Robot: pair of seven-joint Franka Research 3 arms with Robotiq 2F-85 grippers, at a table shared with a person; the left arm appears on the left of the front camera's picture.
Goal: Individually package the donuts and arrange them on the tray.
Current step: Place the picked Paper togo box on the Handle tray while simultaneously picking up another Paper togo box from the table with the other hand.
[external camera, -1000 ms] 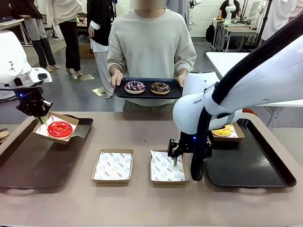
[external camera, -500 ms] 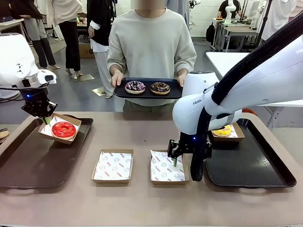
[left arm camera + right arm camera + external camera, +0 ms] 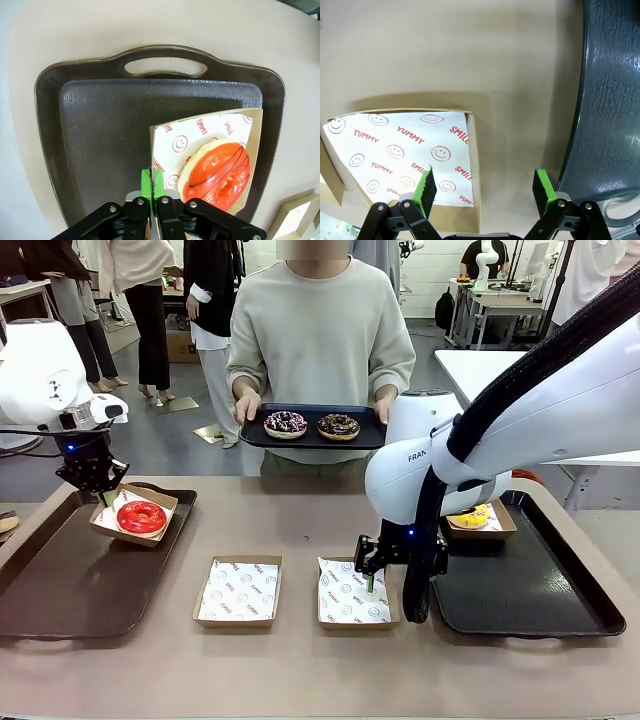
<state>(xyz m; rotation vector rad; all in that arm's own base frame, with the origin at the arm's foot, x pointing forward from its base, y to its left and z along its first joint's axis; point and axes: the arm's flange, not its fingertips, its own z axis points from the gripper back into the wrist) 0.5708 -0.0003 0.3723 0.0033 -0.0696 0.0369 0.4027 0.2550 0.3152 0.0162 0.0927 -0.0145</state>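
Grey floor point(image 3: 160, 445), white table point(image 3: 490, 365) at right

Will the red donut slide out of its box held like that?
The cardboard box, pinched at one edge by the left tool, looks thin and may sag. The glossy red donut could slide but probably stays inside.

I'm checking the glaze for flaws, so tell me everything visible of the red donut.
The red donut is a glossy ring with a hole, thin dark lines across the glaze and a pale dough edge. It lies in a shallow cardboard box lined with smiley-printed paper. The left gripper is shut on that box's side wall, holding it tilted over the far end of the left tray. Only the paper touches it.
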